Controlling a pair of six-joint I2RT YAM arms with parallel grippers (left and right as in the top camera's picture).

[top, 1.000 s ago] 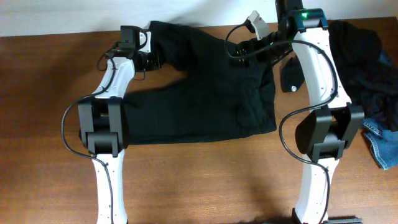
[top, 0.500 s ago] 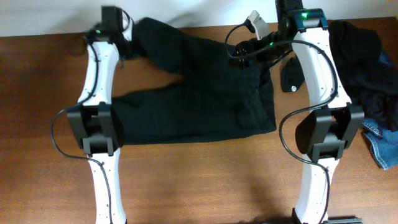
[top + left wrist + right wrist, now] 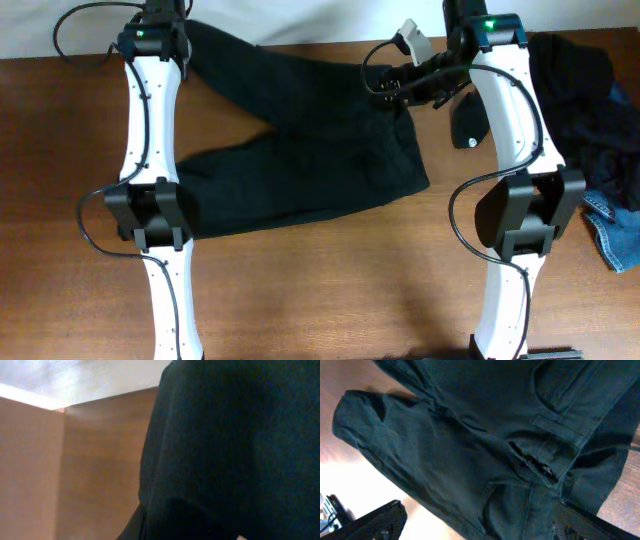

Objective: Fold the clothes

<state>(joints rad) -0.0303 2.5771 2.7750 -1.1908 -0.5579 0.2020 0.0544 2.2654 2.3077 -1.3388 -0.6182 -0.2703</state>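
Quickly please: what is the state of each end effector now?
Left end effector: cannot be told; the black garment hides its fingers.
Right end effector: open, holding nothing.

This looks like a robotics lab bench, not a home. Two white-and-black arms, the left arm [image 3: 150, 130] and the right arm [image 3: 515, 110], reach in from the near edge of a bare wood-grain desk [image 3: 320, 290]. Loose black cables [image 3: 452, 215] loop beside their joints, and a green light [image 3: 490, 22] glows on the right one. A heap of dark clothes [image 3: 590, 100] and some blue denim [image 3: 615, 235] lie at the right edge. A plain pale surface [image 3: 300, 20] runs beyond the far edge.
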